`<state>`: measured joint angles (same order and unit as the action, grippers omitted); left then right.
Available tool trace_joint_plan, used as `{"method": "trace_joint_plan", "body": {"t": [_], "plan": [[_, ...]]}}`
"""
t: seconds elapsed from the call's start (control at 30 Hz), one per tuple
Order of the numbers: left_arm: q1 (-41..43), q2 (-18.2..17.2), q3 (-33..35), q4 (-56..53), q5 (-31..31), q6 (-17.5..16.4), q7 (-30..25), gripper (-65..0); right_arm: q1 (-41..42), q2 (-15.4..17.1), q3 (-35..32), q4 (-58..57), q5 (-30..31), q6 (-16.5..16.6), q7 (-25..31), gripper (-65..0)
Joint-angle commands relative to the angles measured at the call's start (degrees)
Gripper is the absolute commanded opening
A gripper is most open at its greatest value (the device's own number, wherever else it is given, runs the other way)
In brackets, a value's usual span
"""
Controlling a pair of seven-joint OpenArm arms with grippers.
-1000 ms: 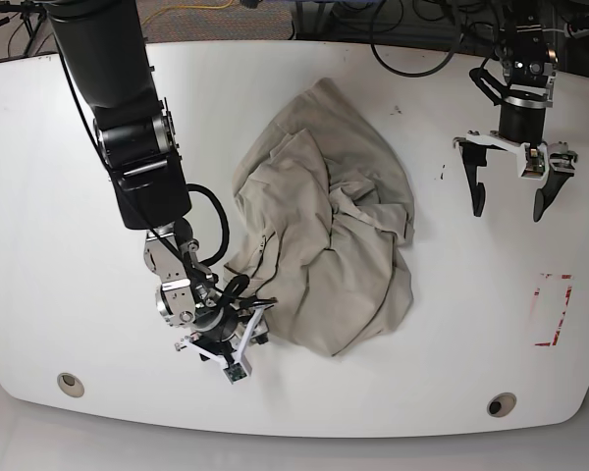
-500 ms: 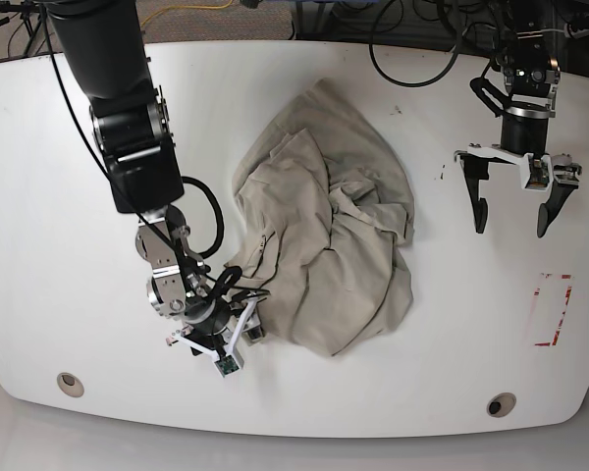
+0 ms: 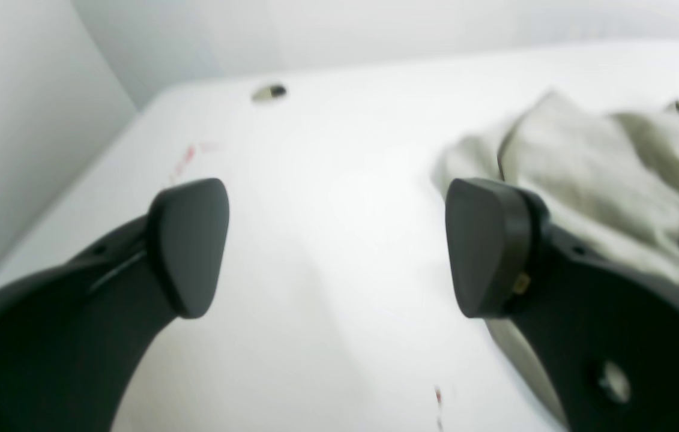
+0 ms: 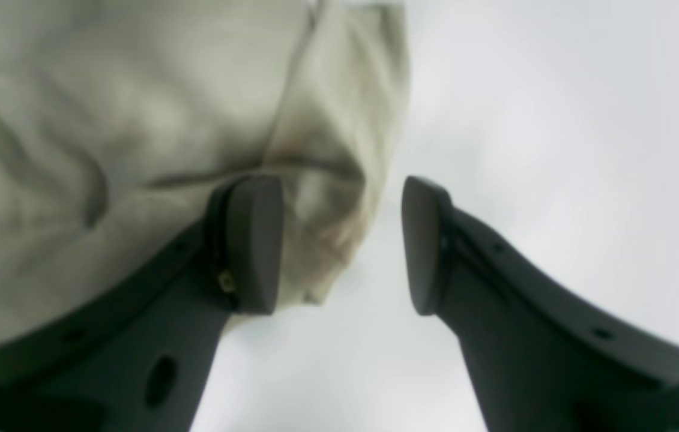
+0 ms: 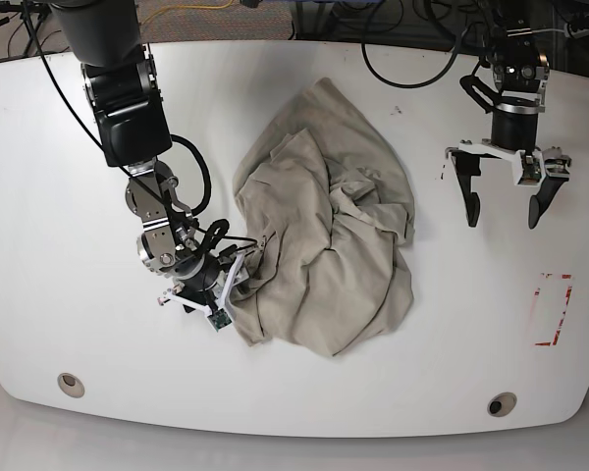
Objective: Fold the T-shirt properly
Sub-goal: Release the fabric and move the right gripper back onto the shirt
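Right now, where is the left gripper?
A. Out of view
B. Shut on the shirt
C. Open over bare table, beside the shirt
C: the left gripper has wide jaws with only white table between them; the shirt lies apart.

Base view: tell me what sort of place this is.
Probably a robotics lab bench: a bare white table with red tape marks, loose cables behind it, and two arms working a T-shirt.

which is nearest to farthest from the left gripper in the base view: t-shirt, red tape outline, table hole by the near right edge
From the left gripper:
1. T-shirt, crumpled at table centre.
2. Red tape outline, toward the right edge, only slightly farther; nearly too close to call.
3. Table hole, at the near right edge.
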<state>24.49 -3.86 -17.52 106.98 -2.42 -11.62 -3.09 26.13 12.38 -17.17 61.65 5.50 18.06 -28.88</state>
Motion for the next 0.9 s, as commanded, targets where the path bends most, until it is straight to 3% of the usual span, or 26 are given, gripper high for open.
{"method": "trace_joint_plan", "body": {"t": [0.0, 0.33, 0.67, 0.73, 0.87], "plan": [[-0.3, -0.3, -0.1, 1.4, -0.2, 0.1, -2.0, -11.9, 1.4, -0.4, 0.5, 0.8, 0.0, 0.4, 0.8, -35.4], [1.0, -5.0, 0.2, 1.6, -0.7, -0.2, -1.6, -11.6, -1.1, -2.9, 0.6, 2.4, -0.1, 0.8, -6.3, -15.3], [-0.2, -3.2, 1.8, 2.2, -0.5, 0.1, -0.6, -11.4, -15.4, -0.2, 7.2, 29.8, 1.8, -1.3, -13.9, -24.3], [-0.4, -3.2, 0.9, 2.1, -0.6, -0.2, -1.6, -11.5, -16.5, -0.1, 8.9, 33.7, 6.9, -0.5, -15.6, -22.1], [-0.9, -2.9, 0.6, 1.9, -0.7, -0.2, -1.8, -11.6, -16.5, 0.0, 10.5, 33.1, 10.9, 1.2, -15.9, -21.0]]}}
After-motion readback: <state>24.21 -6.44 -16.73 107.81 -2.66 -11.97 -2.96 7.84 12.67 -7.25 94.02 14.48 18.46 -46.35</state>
